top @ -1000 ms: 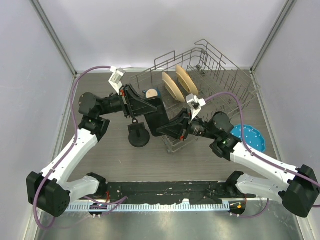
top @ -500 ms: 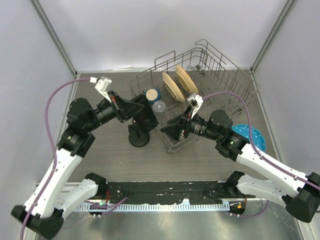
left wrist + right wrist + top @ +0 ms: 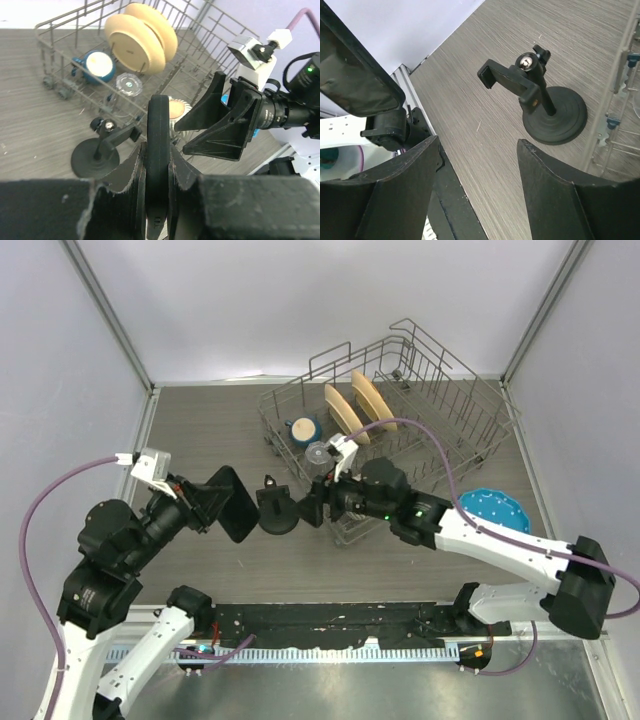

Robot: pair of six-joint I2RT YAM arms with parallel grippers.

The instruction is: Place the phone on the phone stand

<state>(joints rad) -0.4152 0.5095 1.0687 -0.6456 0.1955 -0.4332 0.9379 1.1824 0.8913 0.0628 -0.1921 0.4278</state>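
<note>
The phone [image 3: 236,506] is a flat black slab held off the table, left of the phone stand [image 3: 277,512]. My left gripper [image 3: 213,503] is shut on it. In the left wrist view the phone [image 3: 158,117] shows edge-on, pinched between the fingers of the left gripper [image 3: 156,150], with the phone stand [image 3: 96,156] beyond it to the left. My right gripper [image 3: 312,508] stands open just right of the stand. In the right wrist view the right gripper [image 3: 478,142] holds nothing, and the phone stand [image 3: 554,120], with its clamp holder, stands on the table ahead.
A wire dish rack [image 3: 470,420] fills the back right, holding two beige plates [image 3: 352,405], a blue cup [image 3: 303,428] and a clear glass [image 3: 318,453]. A blue scalloped plate [image 3: 497,512] lies at the right. The rack's near corner shows just in front of the right gripper.
The right gripper has opened and let go of the phone, then moved down a little. The left arm has drawn back left and nearer, carrying the phone.
</note>
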